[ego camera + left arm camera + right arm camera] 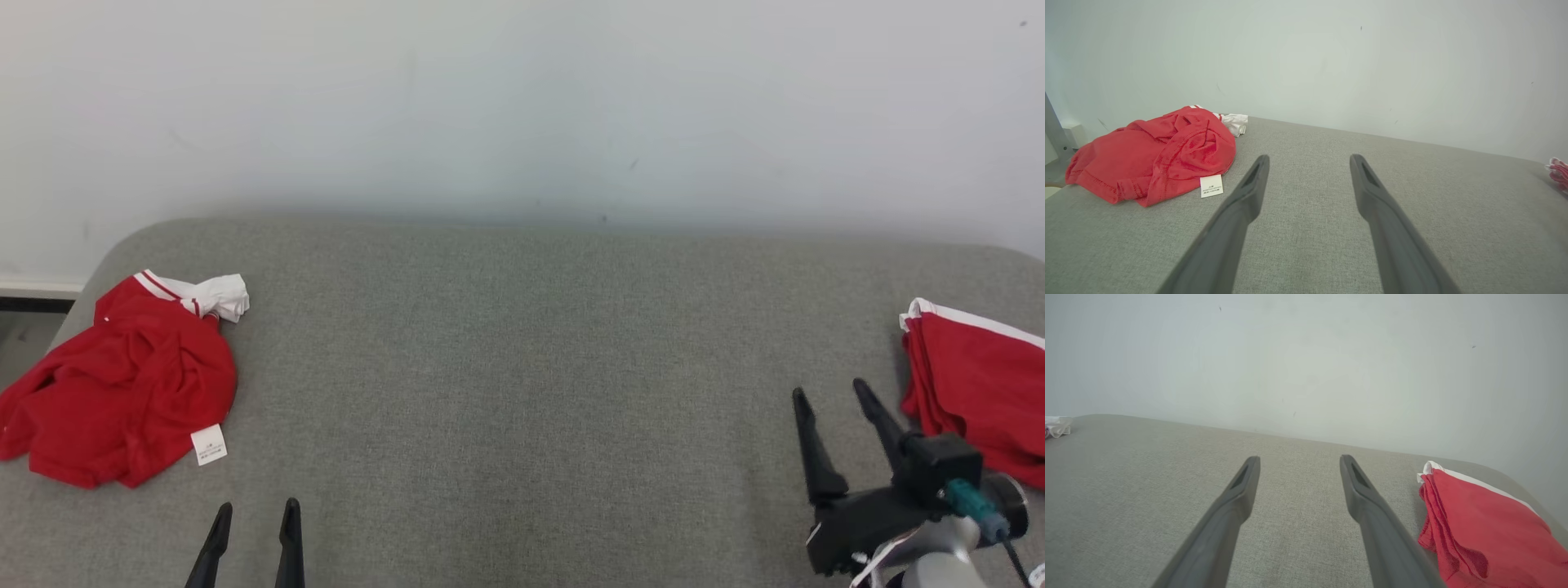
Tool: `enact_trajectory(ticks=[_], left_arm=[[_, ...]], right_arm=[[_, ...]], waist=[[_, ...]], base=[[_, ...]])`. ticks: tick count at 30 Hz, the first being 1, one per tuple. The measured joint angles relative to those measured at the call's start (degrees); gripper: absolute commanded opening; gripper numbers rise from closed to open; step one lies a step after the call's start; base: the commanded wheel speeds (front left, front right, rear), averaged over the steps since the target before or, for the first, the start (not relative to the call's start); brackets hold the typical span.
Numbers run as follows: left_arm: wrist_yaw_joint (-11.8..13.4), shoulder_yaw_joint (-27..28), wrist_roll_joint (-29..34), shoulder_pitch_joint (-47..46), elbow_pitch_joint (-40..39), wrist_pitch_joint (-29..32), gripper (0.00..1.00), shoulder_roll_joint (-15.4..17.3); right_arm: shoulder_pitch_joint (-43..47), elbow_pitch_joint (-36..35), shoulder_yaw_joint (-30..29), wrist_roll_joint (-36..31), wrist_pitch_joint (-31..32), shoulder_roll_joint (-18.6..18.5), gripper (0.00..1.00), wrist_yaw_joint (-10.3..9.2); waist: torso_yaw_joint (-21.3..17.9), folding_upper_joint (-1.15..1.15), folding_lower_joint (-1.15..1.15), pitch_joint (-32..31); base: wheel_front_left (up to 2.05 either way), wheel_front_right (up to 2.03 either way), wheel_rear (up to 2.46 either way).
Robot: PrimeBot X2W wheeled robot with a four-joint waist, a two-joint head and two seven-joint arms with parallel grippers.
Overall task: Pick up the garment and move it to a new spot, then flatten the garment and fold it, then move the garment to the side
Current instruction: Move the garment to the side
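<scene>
A crumpled red garment with white trim and a white label lies at the left end of the grey cushioned surface; the left wrist view has the garment left of the fingers. A folded red garment with a white edge rests at the right end, and in the right wrist view the folded garment lies just right of the fingers. My left gripper stands open at the lower left, empty. My right gripper stands open beside the folded garment, holding nothing.
A pale wall rises behind the surface. The surface's left edge drops toward a floor strip. Bare grey fabric stretches between the two garments.
</scene>
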Motion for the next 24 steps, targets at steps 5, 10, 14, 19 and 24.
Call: enact_trajectory(ticks=[5,10,14,19,24], left_arm=[[-0.01,1.23,1.64,1.75,-0.1,0.0,1.0,-0.18],[-0.46,1.51,3.08,2.79,0.71,0.0,1.0,-0.15],[-0.47,2.18,3.57,3.16,0.82,0.0,1.0,-0.22],[-0.79,2.44,4.05,4.03,1.12,0.0,1.0,-0.42],[-1.01,2.55,4.63,4.03,1.14,0.0,1.0,-0.53]], right_arm=[[6.42,-7.31,-0.9,-0.45,2.19,3.77,1.0,0.0],[11.3,-9.55,-4.03,-2.29,4.0,7.86,1.0,0.0],[13.08,-10.68,-8.49,-4.08,3.93,9.92,1.0,-0.01],[13.83,-11.68,-9.77,-4.78,4.03,11.03,1.0,-0.01],[13.95,-12.37,-10.35,-4.95,4.35,11.23,1.0,-0.01]], waist=[[-0.27,0.0,0.0,-2.56],[-0.91,0.0,0.0,-3.79],[-1.54,0.0,0.01,-4.2],[-2.49,0.0,0.02,-4.32],[-2.76,0.0,0.02,-4.4]], base=[[0.0,0.0,0.0],[0.0,0.0,0.0],[0.0,0.0,0.0],[0.0,0.0,0.0],[0.0,0.0,0.0]])
